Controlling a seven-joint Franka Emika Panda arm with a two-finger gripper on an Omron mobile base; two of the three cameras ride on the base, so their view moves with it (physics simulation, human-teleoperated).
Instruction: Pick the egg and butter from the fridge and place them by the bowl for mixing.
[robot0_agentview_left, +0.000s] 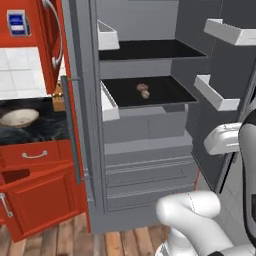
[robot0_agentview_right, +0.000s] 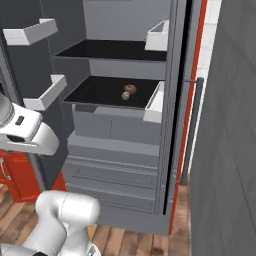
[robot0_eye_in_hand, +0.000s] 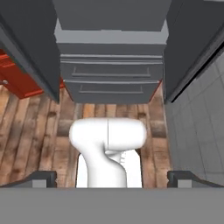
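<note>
The fridge (robot0_agentview_left: 150, 125) stands wide open in front of the robot, both doors swung out, white door bins showing at ten o'clock and two o'clock of the left base view. On the middle dark shelf (robot0_agentview_left: 150, 92) there are two small rounded brownish things; the egg (robot0_agentview_left: 145, 94) looks to be the paler one at the front, touching or just beside a darker round item (robot0_agentview_left: 141, 87) behind it, and from the right base view that pair sits right of centre on the shelf, egg (robot0_agentview_right: 125, 95) to the fore. I cannot pick out the butter anywhere on these shelves: hidden or too small to tell. Over at nine o'clock in the left base view, the bowl (robot0_agentview_left: 19, 118) rests on the dark counter (robot0_agentview_left: 35, 131) beside the red cupboards, well apart from the fridge, with nothing laid next to it.

The gripper (robot0_eye_in_hand: 112, 177) has its two dark tips spread fully apart at the bottom corners of the hand view, carrying nothing, looking down at the fridge's lower drawers (robot0_eye_in_hand: 111, 81) and the wooden floor.

So my read: the door-opening is done, and everything else is left, neither item grasped, neither delivered. The reach to the egg on that middle shelf looks like the step in hand
</note>
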